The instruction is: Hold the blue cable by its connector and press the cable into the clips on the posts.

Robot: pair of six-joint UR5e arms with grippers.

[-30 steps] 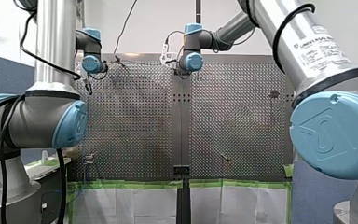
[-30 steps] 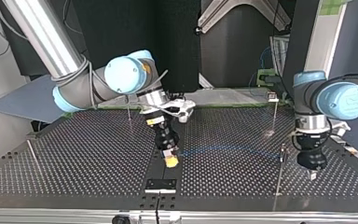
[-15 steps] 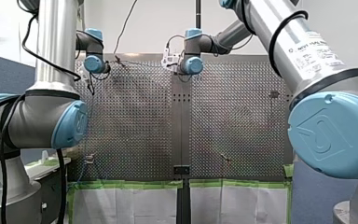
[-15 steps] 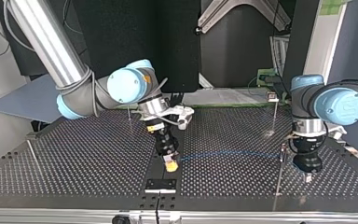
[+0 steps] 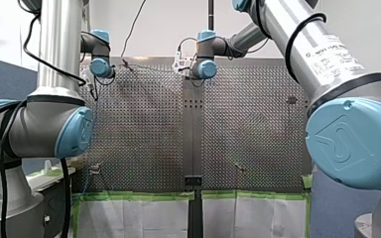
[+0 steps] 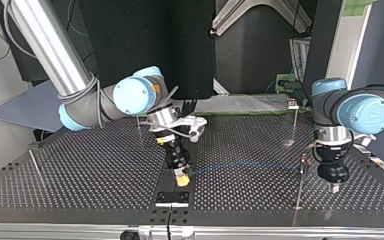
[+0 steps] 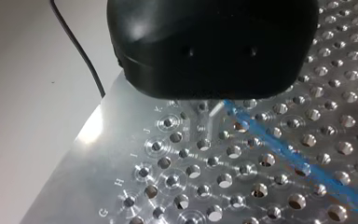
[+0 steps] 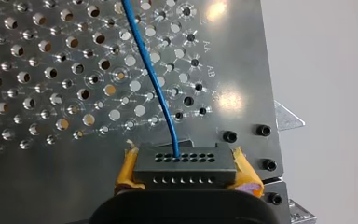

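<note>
Right gripper's (image 6: 182, 178) fingers are clamping the connector (image 8: 185, 161); blue cable (image 8: 150, 70) is stretching toward a post (image 6: 298, 192), clipping apparently not yet done.

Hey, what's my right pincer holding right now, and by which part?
The right pincer holds the blue cable by its dark connector, with the yellow pads clamped on the connector's two ends.

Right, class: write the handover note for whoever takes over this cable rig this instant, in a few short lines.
Right gripper: jaws shut on the connector.
Left gripper: jaws apparently shut on the blue cable, beside a post.
Done: the cable runs between the two grippers.
Left: press it into the clips; whether any holds it yet is too small to tell.
</note>
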